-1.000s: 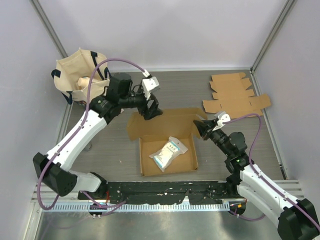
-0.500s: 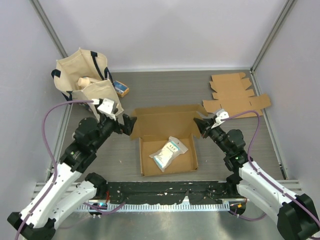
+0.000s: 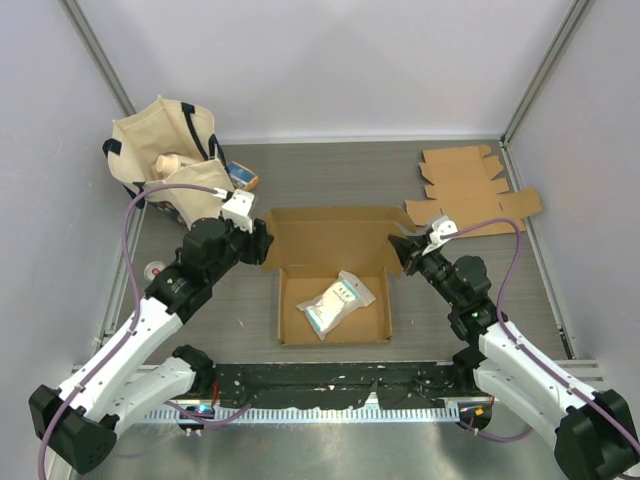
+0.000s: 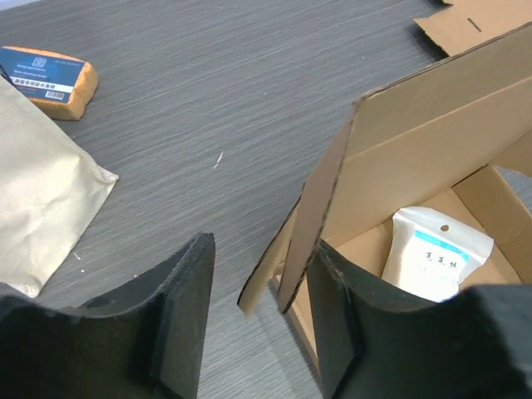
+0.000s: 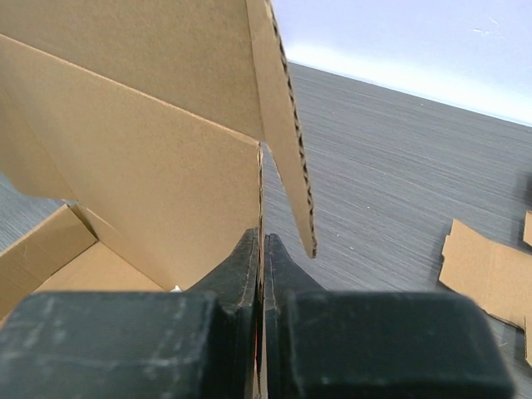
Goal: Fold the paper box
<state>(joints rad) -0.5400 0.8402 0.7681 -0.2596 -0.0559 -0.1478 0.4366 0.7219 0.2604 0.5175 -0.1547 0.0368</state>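
Sitting mid-table: box (image 3: 330, 235), between the two arms, open on top, with its tray toward the arm bases.
Box shape: a shallow brown cardboard tray with low side walls. A broad back panel rises from its far edge, with a flap at each end.
Box contents: one white pouch (image 3: 336, 303) with a blue-green label, lying askew on the tray floor.
Right gripper (image 5: 263, 243): at the box's right rear corner. Its fingers are clenched on the box, pinching a thin upright cardboard edge between the tips. An end flap juts out just above them.
Left gripper (image 4: 262, 247): at the box's left rear corner, with its fingers about half open and closing. The left end flap stands in the gap between them, nearer the finger on the box side. Whether that finger touches the flap cannot be told; the outer finger is clear of the cardboard.
Left wrist view: it looks past the flap into the tray, where the top of the pouch shows.
Table (image 3: 350, 170): a dark grey wood-grain surface with pale walls around it.
Packet (image 3: 241, 177): blue on top and orange at the sides. It lies on the table past the left gripper, just beside the bag and apart from the box.
Bag (image 3: 165, 150): a beige tote with dark handles at the far left corner. Its mouth is open and something pale shows inside.
Blank (image 3: 470, 190): an unfolded cardboard sheet lying flat at the far right. Its near-left corner is close to the box's right rear corner.
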